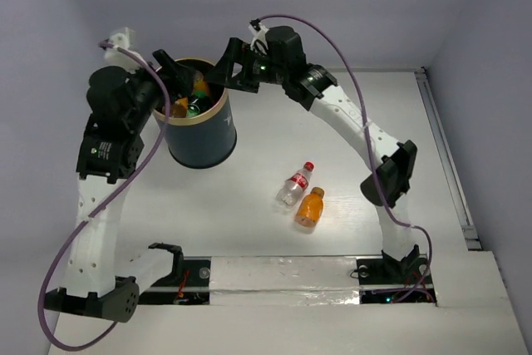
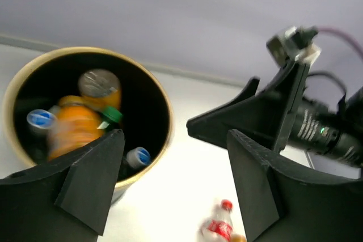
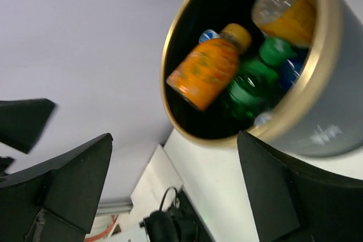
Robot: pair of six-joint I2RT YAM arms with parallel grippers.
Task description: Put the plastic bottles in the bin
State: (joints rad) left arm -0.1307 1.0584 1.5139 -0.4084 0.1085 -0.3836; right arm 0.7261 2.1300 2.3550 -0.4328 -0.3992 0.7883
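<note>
— How do the tools stand?
— The left tool (image 2: 176, 143) is spread wide with nothing between its fingers. The right tool (image 3: 174, 140) gapes wide too, and it is empty. Both hang at the mouth of the bin (image 1: 204, 143), one at its left rim and one at its far right rim.
— And the bottles?
— Several lie inside the bin, with an orange bottle (image 3: 207, 72) on top and a green bottle (image 3: 249, 86) beside it. On the counter (image 1: 249, 222), nearer and right of the bin, a clear red-labelled bottle (image 1: 295, 185) lies just beside a second orange bottle (image 1: 309, 208), well apart from both tools.
</note>
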